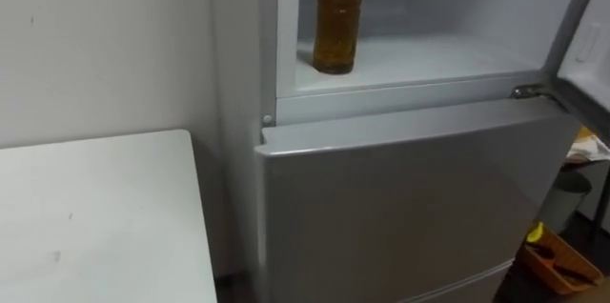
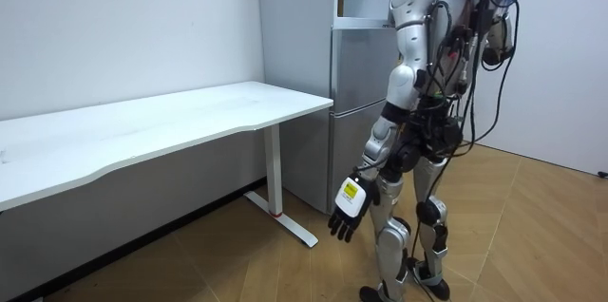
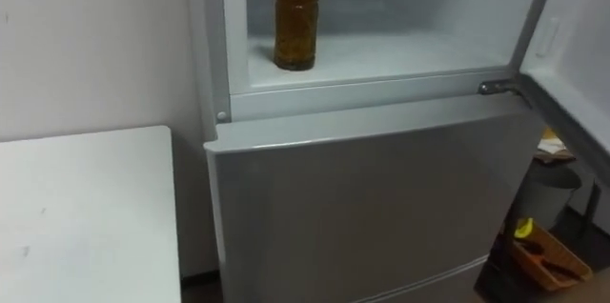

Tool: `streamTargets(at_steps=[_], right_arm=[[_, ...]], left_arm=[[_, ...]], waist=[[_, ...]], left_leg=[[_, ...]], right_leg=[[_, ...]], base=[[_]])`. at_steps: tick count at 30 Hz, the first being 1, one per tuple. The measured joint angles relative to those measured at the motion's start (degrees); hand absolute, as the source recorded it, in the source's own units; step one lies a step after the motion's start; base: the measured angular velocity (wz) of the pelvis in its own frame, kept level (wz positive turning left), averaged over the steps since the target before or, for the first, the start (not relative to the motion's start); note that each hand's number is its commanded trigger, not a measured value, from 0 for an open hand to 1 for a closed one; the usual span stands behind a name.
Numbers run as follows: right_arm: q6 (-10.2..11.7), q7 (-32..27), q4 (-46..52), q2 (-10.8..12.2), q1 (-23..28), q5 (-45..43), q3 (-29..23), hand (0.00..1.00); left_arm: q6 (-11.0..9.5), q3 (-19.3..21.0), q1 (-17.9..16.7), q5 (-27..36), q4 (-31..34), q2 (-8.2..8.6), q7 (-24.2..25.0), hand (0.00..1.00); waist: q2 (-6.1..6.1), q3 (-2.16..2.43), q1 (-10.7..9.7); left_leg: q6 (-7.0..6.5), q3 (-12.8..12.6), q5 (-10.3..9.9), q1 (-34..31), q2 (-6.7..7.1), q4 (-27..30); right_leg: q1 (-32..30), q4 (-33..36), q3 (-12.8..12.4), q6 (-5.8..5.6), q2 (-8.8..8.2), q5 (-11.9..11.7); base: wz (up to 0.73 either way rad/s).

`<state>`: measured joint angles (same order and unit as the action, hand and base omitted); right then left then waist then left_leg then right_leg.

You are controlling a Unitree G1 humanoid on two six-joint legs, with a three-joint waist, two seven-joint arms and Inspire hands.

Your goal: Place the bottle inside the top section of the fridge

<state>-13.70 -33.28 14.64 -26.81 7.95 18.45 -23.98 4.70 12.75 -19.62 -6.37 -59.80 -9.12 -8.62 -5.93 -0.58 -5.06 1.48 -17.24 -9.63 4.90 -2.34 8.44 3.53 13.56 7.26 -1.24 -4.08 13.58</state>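
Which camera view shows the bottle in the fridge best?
The left eye view: the bottle stands upright, near and large, on the floor of the upper fridge compartment, top cut off. The right eye view shows much the same. In the room view the bottle is too far to make out.

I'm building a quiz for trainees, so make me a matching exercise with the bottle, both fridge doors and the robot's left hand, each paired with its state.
1 bottle
2 upper fridge door
3 lower fridge door
4 left hand

A closed
B hanging open at the robot's side
C upright inside the upper fridge
D swung open

Pairs: 1-C, 2-D, 3-A, 4-B
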Motion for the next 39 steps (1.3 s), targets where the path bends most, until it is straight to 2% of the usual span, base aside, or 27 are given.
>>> streamTargets(at_steps=[1, 8, 10, 11, 13, 22, 29, 34, 35, 39], right_arm=[[1.76, 0.29, 0.48, 0.0, 0.01, -1.17, 0.26, 0.0], [6.66, 2.08, 2.9, 1.88, 0.09, -5.45, 2.67, 0.0], [8.73, 2.6, 3.16, 2.45, -0.21, -5.48, 2.93, 0.0], [8.92, 3.2, 3.78, 2.45, -0.2, -5.52, 3.08, 0.0], [8.93, 4.13, 4.5, 2.45, -0.2, -5.54, 3.76, 0.0], [11.24, 6.02, 6.36, 2.45, -0.3, -5.55, 4.6, 0.0], [11.25, 7.05, 6.4, 2.45, -0.45, -5.62, 4.67, 0.0], [11.28, 8.86, 6.41, 2.45, -3.93, -7.09, 5.33, 0.0], [11.32, 9.1, 6.7, 2.45, -4.34, -7.06, 5.48, 0.0], [11.35, 9.75, 7.9, 2.83, -5.0, -7.0, 8.75, 0.0]], left_arm=[[-0.01, -0.07, 0.13, -0.03, -0.03, 0.0, -0.06, 0.0], [-0.01, -2.62, 0.13, -0.01, 0.04, -0.22, 0.08, 0.0], [-0.01, -3.35, 0.09, -0.13, 0.0, -0.37, 0.12, 0.0], [0.01, -3.41, 0.07, -0.29, -0.03, -0.37, 0.13, 0.0], [0.03, -3.41, 0.07, -0.55, -0.04, -0.38, 0.13, 0.0], [0.05, -3.42, 0.07, -0.58, 0.01, -0.39, 0.15, 0.0], [0.1, -3.48, 0.07, -0.57, -0.46, -0.47, 0.3, 0.0], [0.07, -5.01, 0.14, -0.83, -0.97, -0.4, 0.35, 0.0], [0.07, -5.05, 0.37, -1.34, -0.99, -0.4, 0.34, 0.0], [0.08, -5.06, 0.77, -1.78, -1.54, -0.41, 0.13, 0.0]], waist=[[0.22, -0.12, 0.51], [0.99, 0.03, 2.41], [1.14, 0.1, 2.67], [1.49, 0.31, 2.79], [1.49, 0.38, 2.99], [1.45, 0.39, 3.38], [1.39, 0.25, 3.38], [1.31, 0.29, 3.47], [1.68, 0.58, 3.69], [1.33, 0.6, 4.36]], left_leg=[[0.0, 0.06, 0.0, 0.32, -0.01, 0.0], [0.09, 0.19, -0.11, 0.29, -0.13, 0.08], [0.09, 0.27, -0.11, -0.06, -0.13, 0.08], [0.09, 0.27, -0.11, -0.19, -0.13, 0.08], [0.09, 0.27, -0.11, -0.21, -0.14, 0.08], [0.06, 0.92, -0.14, -0.29, -0.23, 0.07], [-0.04, 1.7, -0.26, -0.41, -0.23, 0.18], [-0.04, 1.64, -0.25, -0.34, -0.22, 0.22], [-0.04, 1.62, -0.25, -0.27, -0.22, 0.22], [-0.03, 1.64, -0.24, -0.23, -0.23, 0.32]], right_leg=[[0.38, -0.08, 0.09, 0.01, 0.0, -0.01], [1.51, -2.45, 0.37, -0.13, 0.25, -0.81], [1.69, -2.93, 0.66, -0.18, 0.3, -1.34], [1.58, -2.94, 0.7, -0.19, 0.29, -1.44], [1.57, -2.94, 0.74, -0.18, 0.29, -1.46], [2.11, -2.91, 1.58, -0.14, 0.28, -1.59], [2.33, -2.89, 2.33, -0.16, 0.28, -1.74], [2.35, -2.89, 2.3, -0.16, 0.29, -1.74], [2.33, -2.89, 2.24, -0.16, 0.31, -1.74], [2.5, -2.84, 2.17, -0.15, 0.31, -1.75]], base=[[0.0], [0.03], [0.04], [0.0], [0.0], [0.03], [0.05], [0.0], [0.0], [0.0]])
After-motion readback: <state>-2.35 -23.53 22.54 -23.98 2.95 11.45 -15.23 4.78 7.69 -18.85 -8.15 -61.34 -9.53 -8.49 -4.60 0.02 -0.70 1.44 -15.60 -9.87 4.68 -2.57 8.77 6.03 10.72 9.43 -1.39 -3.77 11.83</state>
